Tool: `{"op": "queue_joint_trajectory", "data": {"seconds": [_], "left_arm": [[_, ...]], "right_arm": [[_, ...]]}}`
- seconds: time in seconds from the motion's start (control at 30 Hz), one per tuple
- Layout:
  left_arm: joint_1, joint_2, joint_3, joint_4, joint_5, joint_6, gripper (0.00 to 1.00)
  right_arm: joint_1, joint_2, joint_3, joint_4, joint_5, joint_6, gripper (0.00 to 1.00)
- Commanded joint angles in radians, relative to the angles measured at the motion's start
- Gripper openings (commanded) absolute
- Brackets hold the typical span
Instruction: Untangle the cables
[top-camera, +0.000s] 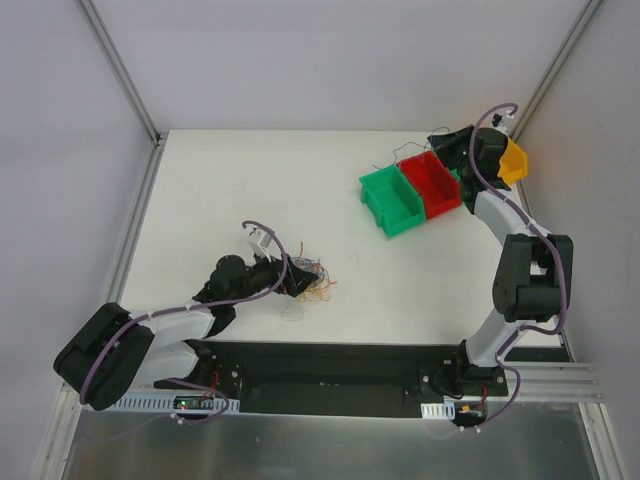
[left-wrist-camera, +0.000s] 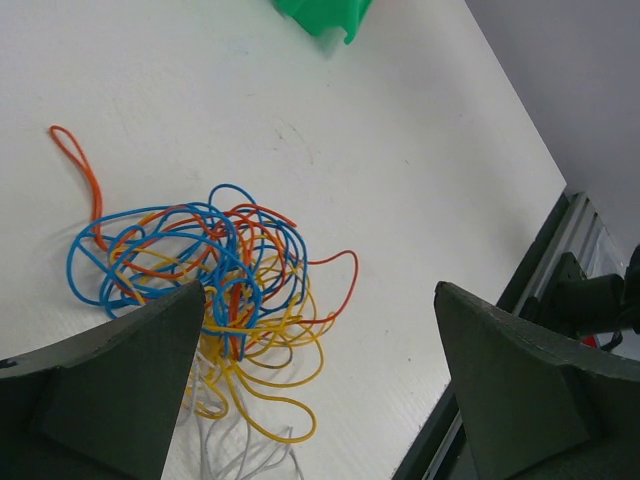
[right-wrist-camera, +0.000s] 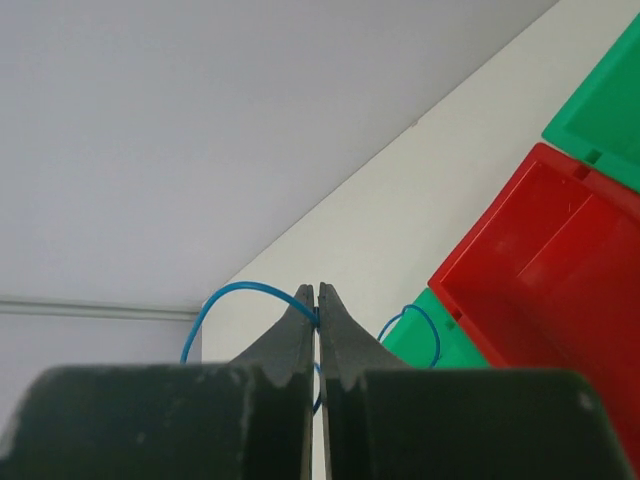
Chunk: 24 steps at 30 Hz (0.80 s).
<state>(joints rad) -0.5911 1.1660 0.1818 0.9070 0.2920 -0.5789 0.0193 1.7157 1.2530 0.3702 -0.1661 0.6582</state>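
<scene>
— While a blue cable (right-wrist-camera: 240, 292) was pinched by the closed right gripper (right-wrist-camera: 318, 295), where was the tangle (left-wrist-camera: 220, 270)?
— At seven o'clock on the surface (top-camera: 250, 180), framed by the widely parted, empty left gripper (left-wrist-camera: 320, 295), presumably for picking.

By the near edge: knot of thin multicoloured cables (top-camera: 317, 281) against black left gripper (top-camera: 299, 281). Toward far right corner: green plastic bin (top-camera: 392, 201), red plastic bin (top-camera: 433, 184).

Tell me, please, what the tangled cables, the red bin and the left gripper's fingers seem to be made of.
Cables: thin wire in smooth coloured plastic sheathing, judging by their springy loops.
Red bin: smooth moulded-looking plastic, even colour, crisp edges.
Left gripper fingers: matte dark plastic, possibly printed; faintly grainy surface.
</scene>
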Motion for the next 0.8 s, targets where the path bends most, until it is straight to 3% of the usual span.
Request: {"op": "queue_joint_trajectory", "data": {"seconds": [0.0, 0.2, 0.37, 0.57, 0.77], "left_arm": [[-0.036, -0.043, -0.002, 0.078, 0.064, 0.065, 0.99], [-0.053, -0.224, 0.116, -0.383, -0.127, 0.027, 0.96], [-0.053, -0.270, 0.243, -0.687, -0.240, -0.002, 0.94], [-0.053, -0.285, 0.315, -0.795, -0.272, 0.016, 0.93], [-0.059, -0.267, 0.351, -0.813, -0.264, 0.005, 0.93]], "right_arm": [[0.042, -0.051, -0.047, 0.125, 0.017, 0.063, 0.01], [0.125, -0.117, -0.130, -0.011, 0.324, -0.227, 0.01], [0.191, -0.122, -0.109, -0.120, 0.520, -0.383, 0.01], [0.243, -0.084, -0.087, -0.125, 0.533, -0.583, 0.01], [0.280, 0.016, -0.012, -0.152, 0.447, -0.579, 0.01]]}}
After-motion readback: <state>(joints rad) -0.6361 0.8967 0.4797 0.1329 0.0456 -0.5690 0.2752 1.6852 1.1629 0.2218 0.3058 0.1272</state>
